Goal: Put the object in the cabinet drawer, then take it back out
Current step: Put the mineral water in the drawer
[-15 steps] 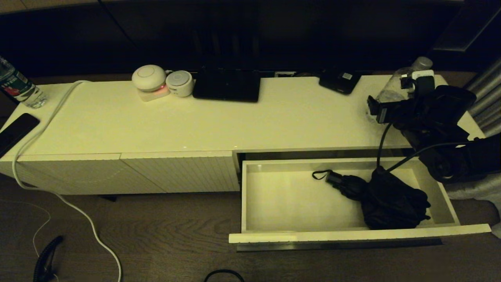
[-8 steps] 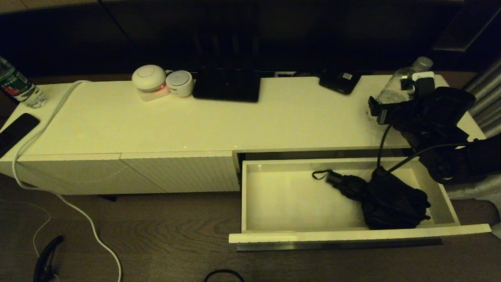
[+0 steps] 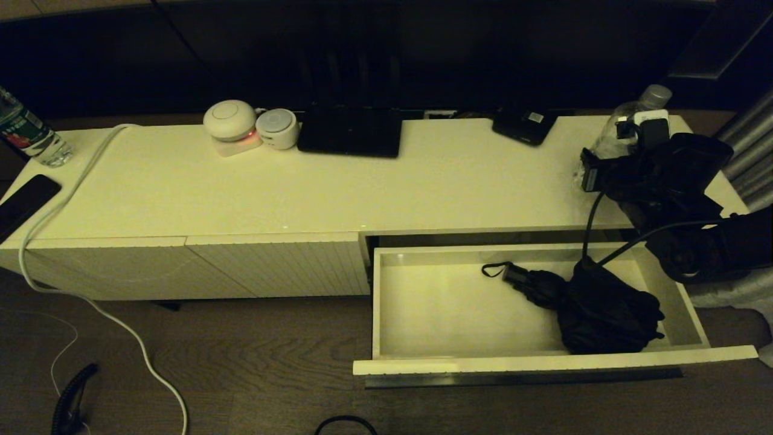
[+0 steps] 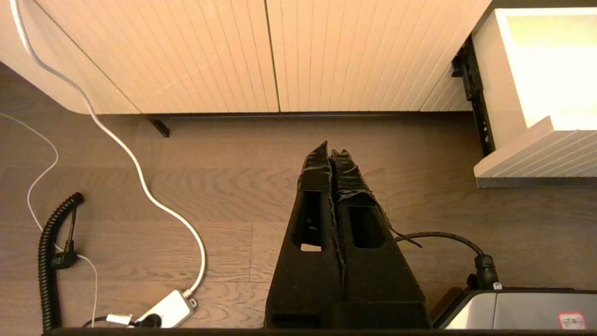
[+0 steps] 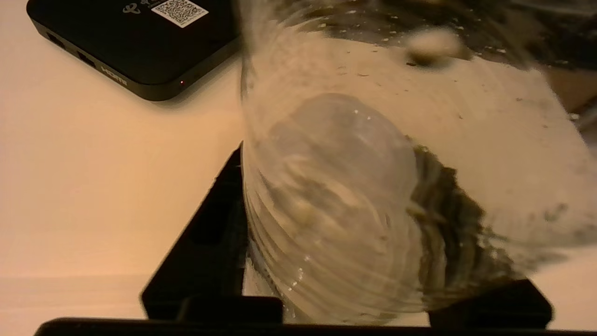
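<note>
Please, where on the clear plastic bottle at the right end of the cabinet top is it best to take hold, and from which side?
Probably the middle of the clear bottle: it is a round, even body, standing about upright. Come level from the front, as the right claw does now, one finger each side of it.

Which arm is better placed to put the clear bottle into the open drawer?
Right. Its claw already straddles the clear bottle just behind the cabinet drawer; the left claw hangs over the floor.
</note>
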{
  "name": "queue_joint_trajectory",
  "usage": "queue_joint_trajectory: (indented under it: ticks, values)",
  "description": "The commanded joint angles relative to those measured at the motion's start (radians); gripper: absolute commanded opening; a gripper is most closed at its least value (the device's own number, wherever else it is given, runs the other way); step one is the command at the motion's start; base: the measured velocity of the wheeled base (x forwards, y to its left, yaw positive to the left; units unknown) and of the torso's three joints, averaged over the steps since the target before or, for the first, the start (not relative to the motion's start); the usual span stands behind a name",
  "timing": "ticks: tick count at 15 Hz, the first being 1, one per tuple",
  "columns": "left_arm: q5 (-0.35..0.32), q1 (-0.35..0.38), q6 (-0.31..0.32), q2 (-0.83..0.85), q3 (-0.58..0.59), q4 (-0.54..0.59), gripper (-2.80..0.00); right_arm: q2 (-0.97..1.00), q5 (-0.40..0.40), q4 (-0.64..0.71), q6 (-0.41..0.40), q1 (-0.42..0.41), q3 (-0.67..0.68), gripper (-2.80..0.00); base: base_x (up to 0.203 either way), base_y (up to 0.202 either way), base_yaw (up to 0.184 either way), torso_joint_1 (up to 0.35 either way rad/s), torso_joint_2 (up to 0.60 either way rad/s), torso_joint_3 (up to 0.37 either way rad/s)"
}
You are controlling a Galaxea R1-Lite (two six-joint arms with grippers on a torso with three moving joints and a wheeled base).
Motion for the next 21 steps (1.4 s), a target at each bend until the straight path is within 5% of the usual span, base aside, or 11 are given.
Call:
queue_joint_trajectory:
  ticks: [1, 3, 8, 13, 21]
  values:
    - [0.0, 0.0, -0.001, -0.002, 0.002, 0.0, -2.8, -0.011, 0.003, -0.006, -0.003, 0.001, 0.01, -2.8, 0.0, 0.0, 0.0, 0.0, 0.0, 0.0]
    - [0.0, 0.0, -0.001, -0.002, 0.001, 0.0, -2.8, -0.045, 0.021, 0.004, -0.032, 0.001, 0.024, -2.8, 0.0, 0.0, 0.0, 0.0, 0.0, 0.0]
    - [0.0, 0.0, -0.001, -0.002, 0.002, 0.0, -2.8, -0.19, 0.138, 0.099, -0.253, 0.039, 0.128, -2.8, 0.0, 0.0, 0.0, 0.0, 0.0, 0.0]
    - [0.0, 0.0, -0.001, -0.002, 0.002, 0.0, -2.8, -0.333, 0.259, 0.296, -0.552, 0.121, 0.194, -2.8, 0.0, 0.0, 0.0, 0.0, 0.0, 0.0]
    - [0.0, 0.0, -0.001, -0.001, 0.001, 0.0, -2.8, -0.422, 0.27, 0.565, -0.885, 0.302, 0.236, -2.8, 0.0, 0.0, 0.0, 0.0, 0.0, 0.0]
